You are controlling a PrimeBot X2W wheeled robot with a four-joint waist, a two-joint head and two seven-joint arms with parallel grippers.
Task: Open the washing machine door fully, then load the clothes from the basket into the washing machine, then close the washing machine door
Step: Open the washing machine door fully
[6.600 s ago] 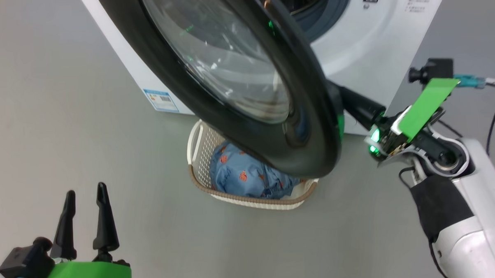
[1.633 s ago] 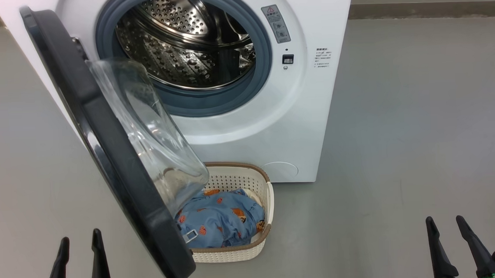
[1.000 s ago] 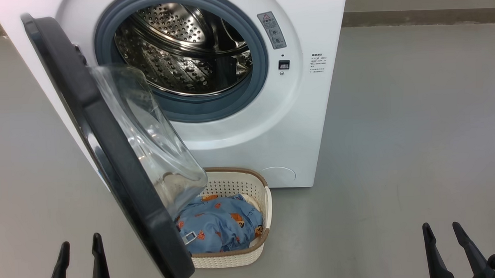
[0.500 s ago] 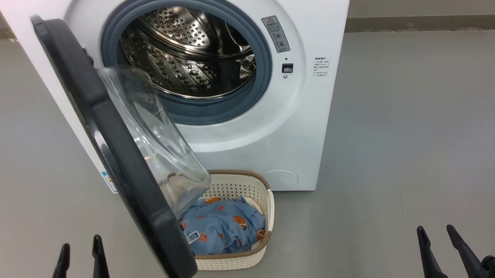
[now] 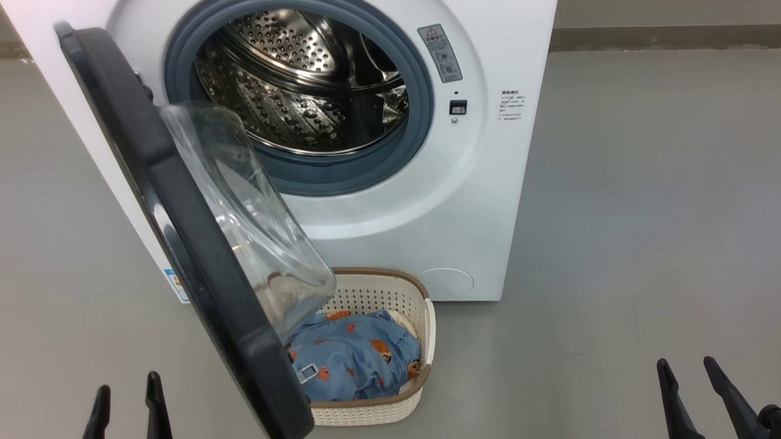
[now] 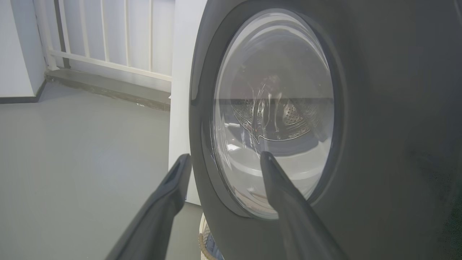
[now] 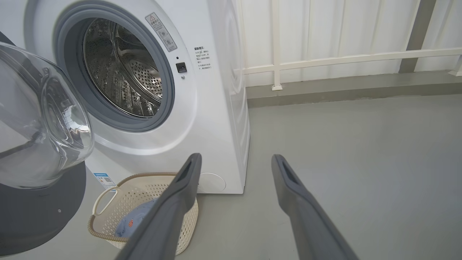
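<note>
Clothes [image 5: 353, 360] in basket [image 5: 371, 412] lie ahead between left fingers [image 5: 155, 416] and right fingers [image 5: 671, 398], spread, empty.

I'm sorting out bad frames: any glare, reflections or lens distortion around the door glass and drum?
Head view: sharp, evenly lit; highlights glint on the drum. Left wrist view: the washing machine door glass looks hazy, with reflections. Right wrist view: wide-angle lens bows the washing machine edge.

White washing machine [image 5: 398, 239] with a glossy black washing machine door [image 5: 204, 271], grey door seal [image 5: 420, 114] and hole-dotted steel drum [image 5: 275, 74]. Cream perforated basket [image 5: 365, 412], brown woven rim; light blue clothes [image 5: 353, 357] printed orange. Grey floor [image 5: 625, 237].
</note>
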